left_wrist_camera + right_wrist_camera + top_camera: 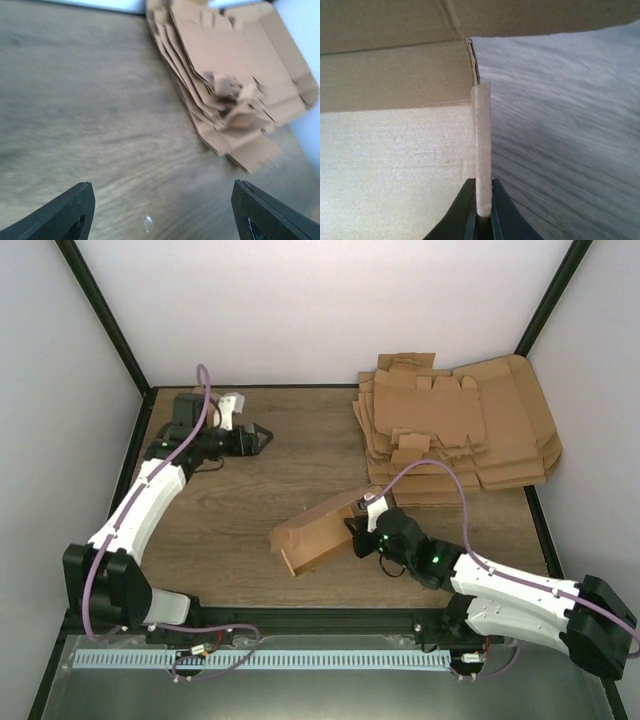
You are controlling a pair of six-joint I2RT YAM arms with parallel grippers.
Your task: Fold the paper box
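wood table (pixel 300 465): paper box (pixel 312 535) half-folded tray, right gripper (pixel 481 211) pinching wall; left gripper (pixel 262 437) agape.

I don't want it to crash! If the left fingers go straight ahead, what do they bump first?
Probably the stack of flat cardboard blanks. The open left fingers point across the table toward it, with nothing between. If they tilt down, they might touch the wood first; depth is unclear.
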